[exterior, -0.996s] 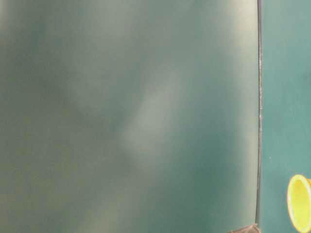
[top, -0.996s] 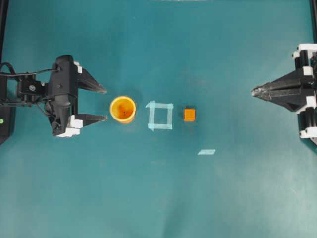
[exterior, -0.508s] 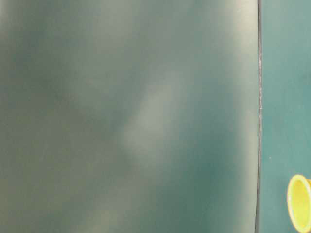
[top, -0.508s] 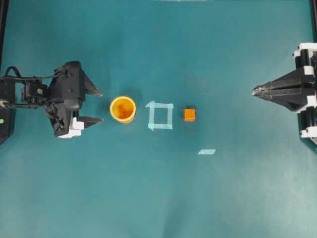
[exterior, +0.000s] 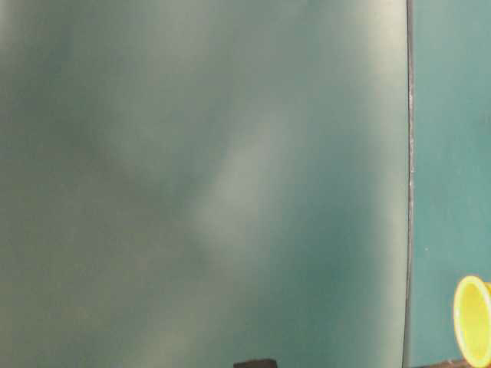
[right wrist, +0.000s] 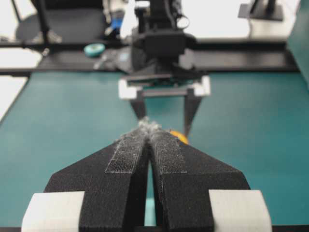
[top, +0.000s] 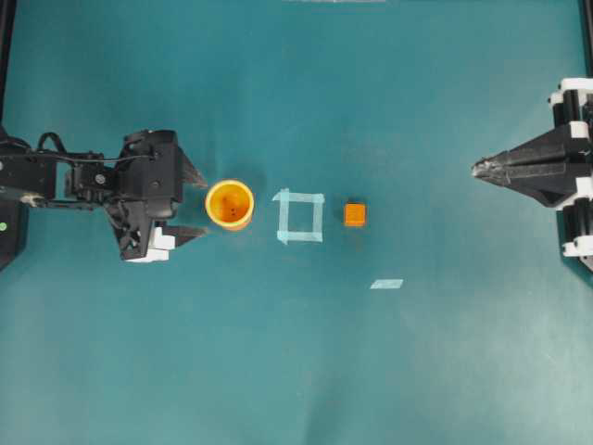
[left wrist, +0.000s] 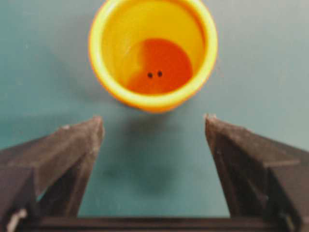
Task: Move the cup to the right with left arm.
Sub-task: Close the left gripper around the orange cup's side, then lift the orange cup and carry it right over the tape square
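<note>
Orange-yellow plastic, upright, mouth up: the cup (top: 229,204) stands on the teal table (top: 296,371), left of centre, with nothing inside beyond two dark specks on its floor. Just to its right lies a tape square (top: 299,216); beyond that, a small orange cube (top: 354,215), and a loose strip of tape (top: 386,284) further off.

Left pincer (top: 196,206) — jaws spread wide, tips just short of the cup's left side, one above and one below its line. The wrist view confirms a gap between both tips and the rim; no contact is visible. Right pincer (top: 477,170) rests far to the right, jaws pressed together on nothing.

Progress: the approach is nearly complete. Not yet done — enclosing the cup, closing on it, carrying it rightward and releasing. The cup appears to sit at its starting place.

Change from a second ago: the left arm (top: 65,176) has advanced toward the cup, the tips closing most of the gap that then separated them from it. Jaw spread is unchanged. Cup, cube, tape and right pincer have not moved.
</note>
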Controlling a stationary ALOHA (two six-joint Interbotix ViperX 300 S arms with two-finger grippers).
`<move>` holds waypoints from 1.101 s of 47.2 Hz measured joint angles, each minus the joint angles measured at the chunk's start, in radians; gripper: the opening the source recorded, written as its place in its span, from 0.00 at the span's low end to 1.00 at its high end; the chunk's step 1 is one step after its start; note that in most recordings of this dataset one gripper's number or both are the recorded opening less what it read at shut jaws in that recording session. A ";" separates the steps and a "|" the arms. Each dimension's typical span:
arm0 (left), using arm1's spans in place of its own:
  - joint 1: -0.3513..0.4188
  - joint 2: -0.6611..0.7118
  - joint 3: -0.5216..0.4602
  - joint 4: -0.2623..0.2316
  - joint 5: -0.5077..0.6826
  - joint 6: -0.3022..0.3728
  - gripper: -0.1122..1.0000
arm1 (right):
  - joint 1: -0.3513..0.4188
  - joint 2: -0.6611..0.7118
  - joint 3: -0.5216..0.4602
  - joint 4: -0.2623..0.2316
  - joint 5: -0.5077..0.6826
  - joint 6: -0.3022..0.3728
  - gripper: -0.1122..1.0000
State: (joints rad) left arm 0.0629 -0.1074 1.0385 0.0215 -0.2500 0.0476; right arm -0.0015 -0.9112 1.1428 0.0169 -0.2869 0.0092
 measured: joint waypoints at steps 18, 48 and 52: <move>0.000 0.089 -0.061 0.000 -0.060 0.000 0.85 | -0.002 0.002 -0.014 -0.002 0.000 0.000 0.10; 0.003 0.126 -0.094 0.000 -0.083 0.002 0.73 | 0.000 0.003 -0.015 0.000 0.008 0.000 0.10; 0.006 0.126 -0.094 0.000 -0.089 0.002 0.73 | 0.000 0.005 -0.015 0.000 0.015 0.002 0.10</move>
State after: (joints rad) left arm 0.0690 0.0184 0.9449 0.0215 -0.3390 0.0491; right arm -0.0015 -0.9066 1.1275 0.0169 -0.2715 0.0107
